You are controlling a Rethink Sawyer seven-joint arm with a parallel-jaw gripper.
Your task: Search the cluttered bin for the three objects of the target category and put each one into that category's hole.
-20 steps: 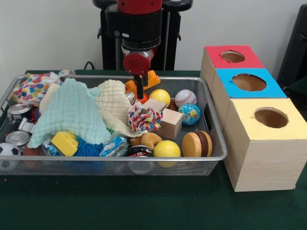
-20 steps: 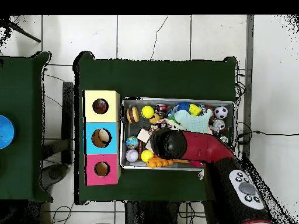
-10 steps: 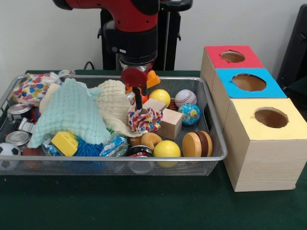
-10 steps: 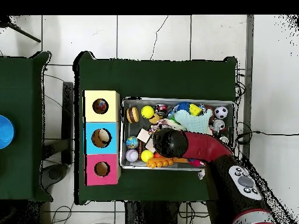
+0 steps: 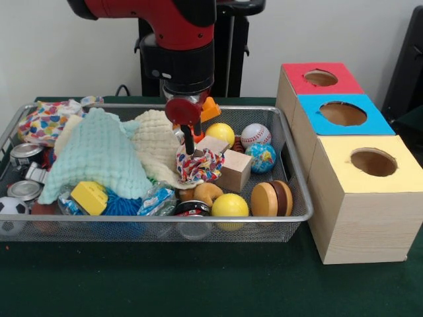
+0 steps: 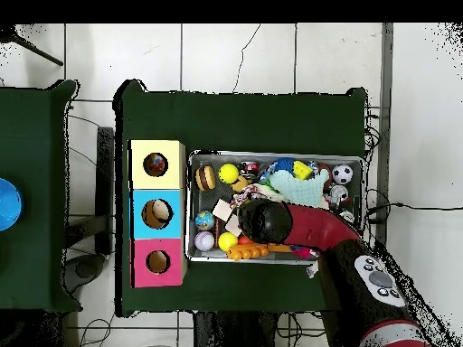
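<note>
The wire mesh bin (image 5: 165,217) is full of clutter; it also shows in the overhead view (image 6: 276,154). One spotted cloth (image 5: 198,165) lies bunched in the middle against a wooden block. A second spotted cloth (image 5: 41,123) lies in the far left corner. No third one shows in the bin. My gripper (image 5: 190,148) hangs straight down, its tip just above the left edge of the middle spotted cloth. In the overhead view my arm (image 6: 271,221) covers part of it. The hole (image 5: 373,162) in the yellow-topped box is to the right; from above, the hole (image 6: 155,164) shows something colourful inside.
A mint-green cloth (image 5: 99,155) and a cream cloth (image 5: 155,140) lie left of the gripper. A wooden block (image 5: 231,168), two yellow balls (image 5: 230,205), a baseball (image 5: 256,135) and a globe ball (image 5: 262,158) lie to the right. Blue-topped (image 5: 344,113) and red-topped (image 5: 320,78) boxes stand behind the yellow one.
My gripper has come down to just over the middle spotted cloth. The bin's contents have not moved.
</note>
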